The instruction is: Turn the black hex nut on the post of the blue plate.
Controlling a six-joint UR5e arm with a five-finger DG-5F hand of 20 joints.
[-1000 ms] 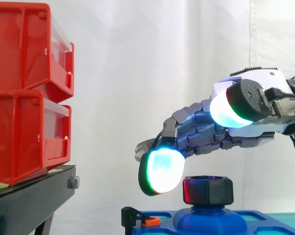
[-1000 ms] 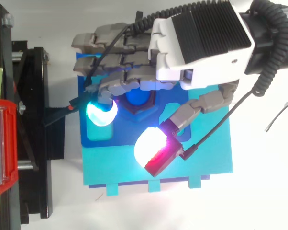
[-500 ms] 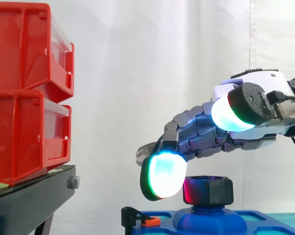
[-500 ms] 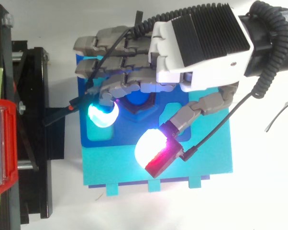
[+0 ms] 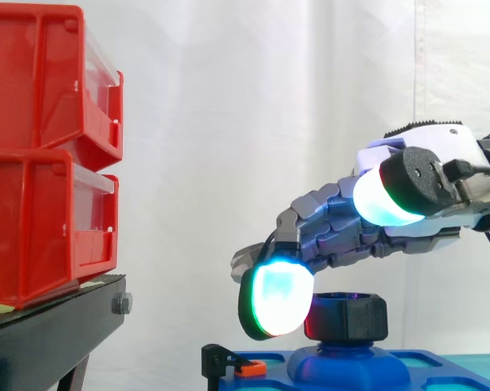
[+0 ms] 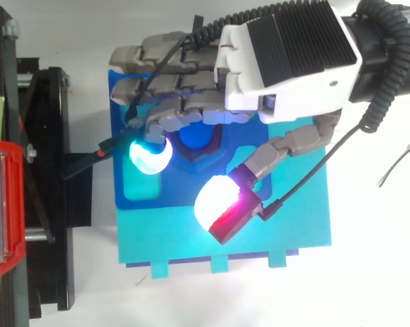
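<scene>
Fingers (image 6: 140, 51): loosely bent, lying side by side, reaching leftward over the plate, nothing pinched.

Left to right:
- Red bins (image 5: 41, 155): two stacked, at far left on the black stand (image 5: 50, 334), well apart from the hand.
- White curtain (image 5: 253, 98) behind everything.
- Small black clamp with an orange tab (image 5: 229, 362): at the left edge of the blue plate (image 6: 287, 225), next to the stand.
- One fingertip pad (image 5: 277, 299), glowing cyan with a green rim: curled down lower than the rest, level with the nut and just beside its left face. Contact or a hairline gap: cannot tell.
- Black hex nut (image 5: 348, 318): upright on the blue post (image 5: 347, 364), nearer the plate's left edge than its right, partly covered by the fingers in the top view.
- Thumb pad (image 6: 218, 201), white-cyan with a red-magenta back: held off to the near side of the nut, raised above nut height in the side view, clear of it.
- Hand (image 6: 287, 61): palm facing down, above the plate's far right part, entering from the right.
</scene>
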